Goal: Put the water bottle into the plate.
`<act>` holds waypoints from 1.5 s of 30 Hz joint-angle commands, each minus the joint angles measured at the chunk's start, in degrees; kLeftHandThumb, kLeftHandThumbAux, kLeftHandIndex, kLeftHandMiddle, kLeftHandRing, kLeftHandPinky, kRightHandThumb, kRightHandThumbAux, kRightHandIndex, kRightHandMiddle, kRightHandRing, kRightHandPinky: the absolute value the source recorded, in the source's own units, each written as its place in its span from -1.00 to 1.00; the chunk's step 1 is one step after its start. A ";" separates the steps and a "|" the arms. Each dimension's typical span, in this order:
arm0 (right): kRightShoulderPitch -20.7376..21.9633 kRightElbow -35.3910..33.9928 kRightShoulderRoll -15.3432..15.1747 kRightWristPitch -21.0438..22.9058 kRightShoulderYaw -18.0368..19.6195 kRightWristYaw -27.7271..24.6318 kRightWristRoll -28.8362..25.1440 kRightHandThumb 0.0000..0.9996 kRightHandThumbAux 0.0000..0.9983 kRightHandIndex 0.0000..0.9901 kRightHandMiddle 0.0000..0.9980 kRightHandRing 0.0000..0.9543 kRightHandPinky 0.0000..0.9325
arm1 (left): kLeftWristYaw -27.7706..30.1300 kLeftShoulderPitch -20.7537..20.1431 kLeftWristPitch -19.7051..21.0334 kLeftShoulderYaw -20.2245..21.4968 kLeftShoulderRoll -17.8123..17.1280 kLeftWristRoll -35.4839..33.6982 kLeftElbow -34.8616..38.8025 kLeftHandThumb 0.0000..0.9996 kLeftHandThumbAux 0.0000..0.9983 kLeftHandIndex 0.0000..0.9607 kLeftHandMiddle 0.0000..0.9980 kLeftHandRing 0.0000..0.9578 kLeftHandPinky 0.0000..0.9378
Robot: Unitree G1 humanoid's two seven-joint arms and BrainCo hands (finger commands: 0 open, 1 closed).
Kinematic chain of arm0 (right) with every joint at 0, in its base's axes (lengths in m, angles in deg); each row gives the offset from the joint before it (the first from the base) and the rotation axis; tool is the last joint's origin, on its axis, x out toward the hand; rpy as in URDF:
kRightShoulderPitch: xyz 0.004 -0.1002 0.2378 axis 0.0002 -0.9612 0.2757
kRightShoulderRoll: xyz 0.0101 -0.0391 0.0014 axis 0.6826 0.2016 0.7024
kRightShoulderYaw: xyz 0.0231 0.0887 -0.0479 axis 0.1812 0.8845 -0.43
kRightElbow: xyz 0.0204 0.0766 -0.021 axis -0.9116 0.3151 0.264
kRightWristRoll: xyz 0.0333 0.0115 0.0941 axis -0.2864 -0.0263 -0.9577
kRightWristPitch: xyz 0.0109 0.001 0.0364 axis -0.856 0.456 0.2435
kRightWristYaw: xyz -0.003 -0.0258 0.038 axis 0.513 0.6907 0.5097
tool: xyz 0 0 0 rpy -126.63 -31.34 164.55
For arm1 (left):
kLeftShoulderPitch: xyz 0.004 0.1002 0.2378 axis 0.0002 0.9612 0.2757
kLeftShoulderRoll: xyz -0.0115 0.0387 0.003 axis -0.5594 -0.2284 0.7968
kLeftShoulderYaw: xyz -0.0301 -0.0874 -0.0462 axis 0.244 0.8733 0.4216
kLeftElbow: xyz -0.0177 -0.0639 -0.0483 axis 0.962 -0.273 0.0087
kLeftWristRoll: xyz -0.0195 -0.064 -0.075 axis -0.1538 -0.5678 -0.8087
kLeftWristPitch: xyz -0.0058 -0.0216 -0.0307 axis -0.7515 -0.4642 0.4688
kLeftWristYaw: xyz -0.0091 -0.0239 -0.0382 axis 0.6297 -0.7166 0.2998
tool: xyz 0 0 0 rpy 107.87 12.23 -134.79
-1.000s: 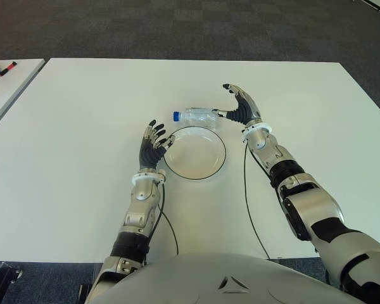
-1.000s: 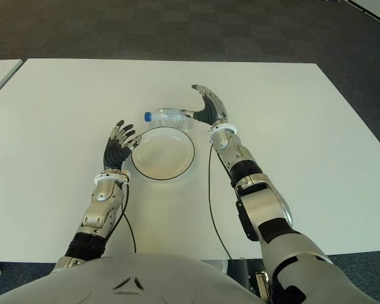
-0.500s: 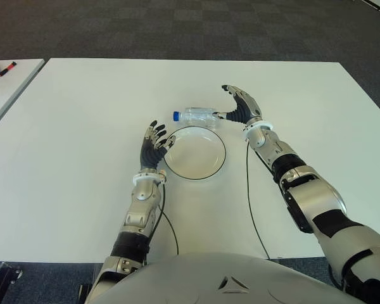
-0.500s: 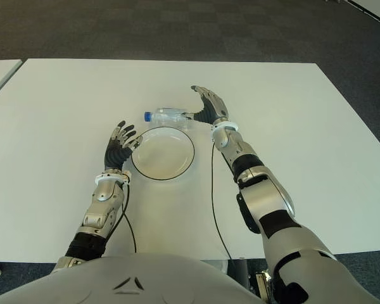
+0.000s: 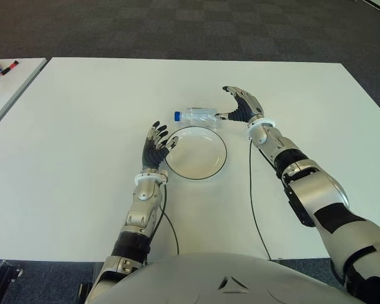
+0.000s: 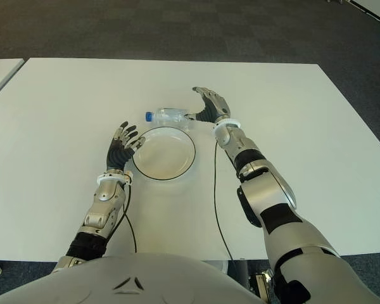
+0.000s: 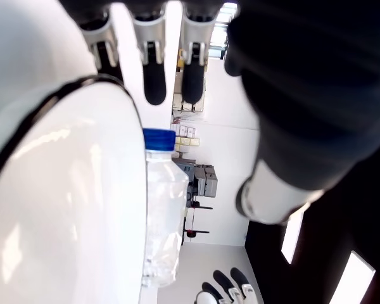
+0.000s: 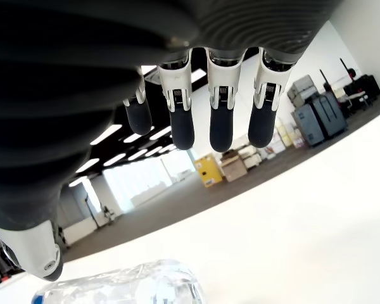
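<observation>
The right hand (image 5: 242,105) is edging closer to the bottle's base than a second ago, fingers spread and gripping nothing, so the grasp is still coming. The plate (image 5: 196,152) is sitting just beyond its thumb side. The bottle (image 5: 197,116) is lying sideways on the table (image 5: 76,126), touching the plate's far rim. The left hand (image 5: 154,144), open and empty, is waiting beside the plate.

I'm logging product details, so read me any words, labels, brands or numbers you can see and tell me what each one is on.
No text can be read in any view.
water bottle: clear with a blue cap, no label visible.
plate: plain white with a dark rim, no marking.
right hand and left hand: no readable markings.
Small items on the side table: too small to read.
</observation>
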 commanded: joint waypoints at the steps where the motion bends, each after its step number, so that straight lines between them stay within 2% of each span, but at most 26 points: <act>1: 0.93 1.13 -0.45 -0.61 -0.43 -0.96 0.37 0.26 0.22 -0.75 -0.65 -0.62 -0.45 | -1.07 0.16 -0.10 -0.51 5.48 0.19 -0.95 -0.47 0.65 -0.81 -0.65 -0.63 -0.53; 10: 1.45 2.48 -0.67 -0.47 -1.64 -1.91 1.39 0.14 0.19 -0.75 -0.63 -0.53 -0.29 | -1.36 0.23 -0.38 -0.80 5.87 -0.04 -0.99 -0.46 0.67 -0.79 -0.61 -0.58 -0.48; 24: 2.08 3.74 0.79 0.95 -4.32 -2.11 3.29 0.07 0.19 -0.77 -0.66 -0.57 -0.41 | -1.46 0.37 1.01 -0.97 6.14 -0.53 -0.72 -0.52 0.65 -0.80 -0.67 -0.67 -0.59; 30: 2.31 4.04 1.26 1.34 -4.98 -2.07 3.39 0.07 0.20 -0.77 -0.67 -0.58 -0.42 | -1.67 0.34 1.31 -1.22 6.25 -0.49 -0.65 -0.54 0.65 -0.81 -0.68 -0.68 -0.59; 37: 2.99 4.96 3.24 2.13 -6.62 -2.65 4.79 0.13 0.20 -0.77 -0.67 -0.58 -0.41 | -2.65 0.37 1.48 -1.83 6.66 -0.04 -0.55 -0.51 0.64 -0.81 -0.68 -0.67 -0.59; 45: 2.51 5.47 3.67 1.43 -7.75 -2.78 5.39 0.17 0.20 -0.79 -0.68 -0.59 -0.40 | -4.35 0.32 1.10 -3.14 6.93 0.39 -0.46 -0.53 0.64 -0.81 -0.69 -0.69 -0.61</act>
